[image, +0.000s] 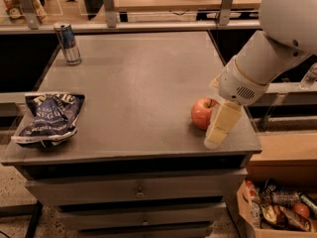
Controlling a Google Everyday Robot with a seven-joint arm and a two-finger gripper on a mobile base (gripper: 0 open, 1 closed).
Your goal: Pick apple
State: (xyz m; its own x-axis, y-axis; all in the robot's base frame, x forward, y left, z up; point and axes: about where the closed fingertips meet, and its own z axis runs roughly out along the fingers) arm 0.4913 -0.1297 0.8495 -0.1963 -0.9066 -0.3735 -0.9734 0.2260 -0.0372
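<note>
1 apple (203, 113) sits near the front right corner of the table (138, 78). The gripper (221, 124) hangs just beside it on the right, angled down toward the table edge; it is spread wide. 1 can (67, 42) stands back left, and 1 bag (49, 117) lies front left.

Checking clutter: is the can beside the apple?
No: can stands at the far-left corner, apple near the right edge, gripper beside the apple.

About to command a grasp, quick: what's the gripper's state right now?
Gripper: low beside the apple, which sits on the table; wide open.
</note>
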